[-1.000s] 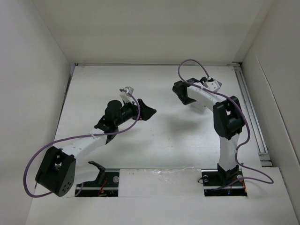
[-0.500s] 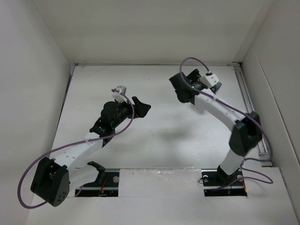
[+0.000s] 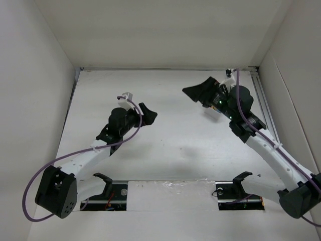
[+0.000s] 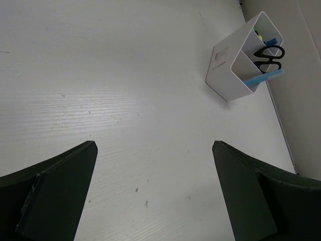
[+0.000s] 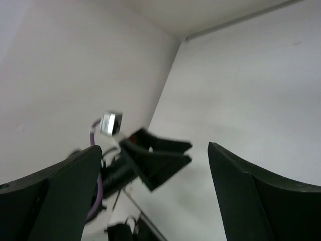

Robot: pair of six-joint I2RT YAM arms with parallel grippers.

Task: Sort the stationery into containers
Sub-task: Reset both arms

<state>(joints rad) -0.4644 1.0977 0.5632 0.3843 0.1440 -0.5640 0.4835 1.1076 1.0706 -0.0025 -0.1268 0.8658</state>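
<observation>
Left tool point(image 4: 154, 145) and right tool point(image 5: 154, 147) both gape wide and empty, while the box point(image 4: 226, 75), holding scissors point(image 4: 268, 55) and pens, stands near the bench's point(image 4: 125, 75) right edge, where a careless right-arm sweep might tip it.

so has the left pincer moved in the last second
yes, the left pincer has slid left, toward the left wall, and slightly nearer the table's back edge in the top view

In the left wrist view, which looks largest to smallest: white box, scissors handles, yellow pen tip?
1. white box
2. scissors handles
3. yellow pen tip, only a sliver showing
</observation>
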